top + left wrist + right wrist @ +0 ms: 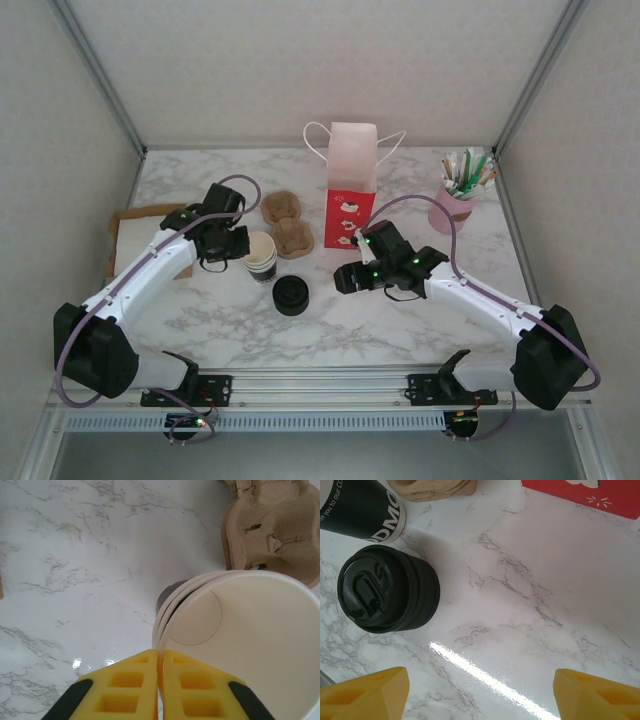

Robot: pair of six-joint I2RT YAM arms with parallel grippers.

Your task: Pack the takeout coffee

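Note:
The takeout coffee cups and lids are in view. A stack of lidless paper cups [262,254] with cream insides stands left of centre. My left gripper [238,244] is at its left side. In the left wrist view that gripper [160,652] is shut, its yellow fingers [125,685] pinching the rim of the top cup [250,645]. A stack of black lids [291,295] stands in front of the cups. My right gripper [346,279] hovers to the right of it, and in its wrist view the gripper [480,676] is open over bare marble, with the lids [387,587] up to the left.
A red and pink paper bag [351,185] stands upright at the back centre. Two brown pulp cup carriers [285,225] lie behind the cups. A pink cup of straws [456,200] stands at the back right, and a flat cardboard piece [130,235] lies at the left edge.

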